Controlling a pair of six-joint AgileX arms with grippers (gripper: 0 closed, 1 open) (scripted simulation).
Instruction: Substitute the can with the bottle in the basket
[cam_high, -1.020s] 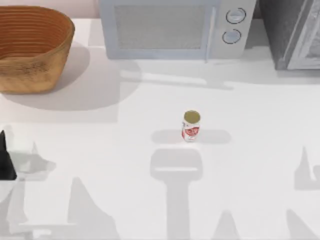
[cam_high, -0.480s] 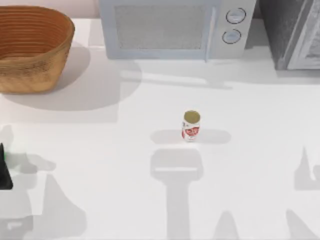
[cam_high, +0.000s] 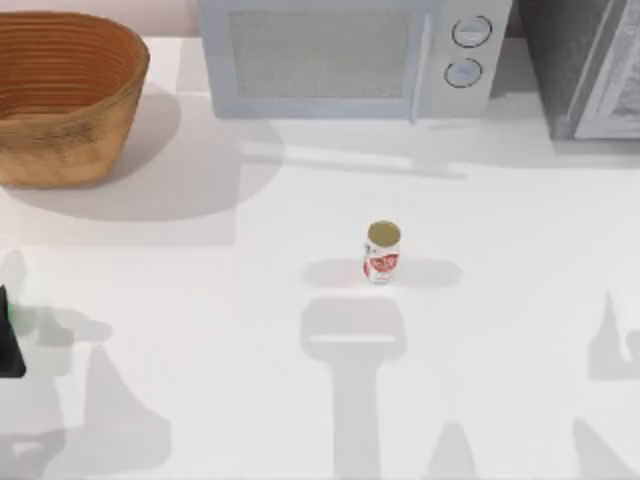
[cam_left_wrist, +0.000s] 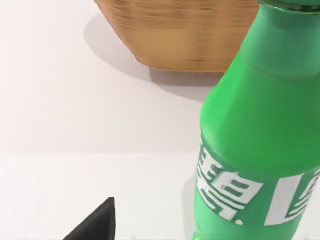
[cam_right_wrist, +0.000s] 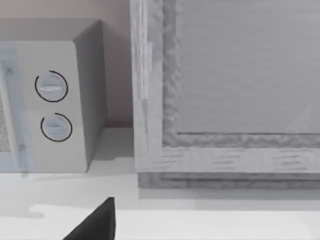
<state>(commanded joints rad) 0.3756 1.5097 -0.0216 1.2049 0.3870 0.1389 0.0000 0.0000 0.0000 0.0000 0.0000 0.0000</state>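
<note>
The can (cam_high: 382, 252) stands upright on the white table (cam_high: 220, 330), a little right of the middle in the top view, with its dull gold top facing up and its red-and-white side toward the near edge. It is free of both grippers and well apart from the basket (cam_high: 62, 95), which sits at the table's far left corner. The orange-brown ribbed bowl of the basket is partly cut by the left edge of the top view, and what shows of its inside holds nothing.

The bottle (cam_left_wrist: 260, 130) fills the right side of the left wrist view: green, with its narrow neck rising toward the basket (cam_left_wrist: 185, 30) behind it and white lettering across its body. It is close against the left arm's camera, upright or nearly so. A dark fingertip (cam_left_wrist: 95, 222) of the left gripper shows near the bottle's base, apart from it in that view. The left gripper (cam_high: 8, 340) appears in the top view as a dark shape at the table's left edge, near side, with a sliver of green beside it. Whether its jaws are closed on the bottle cannot be told.

A microwave (cam_high: 350, 55) stands along the back of the table, with a grey cabinet (cam_high: 590, 65) at its right. The right wrist view faces both, with one dark fingertip (cam_right_wrist: 95, 222) in front; the state of the right jaws cannot be told.
</note>
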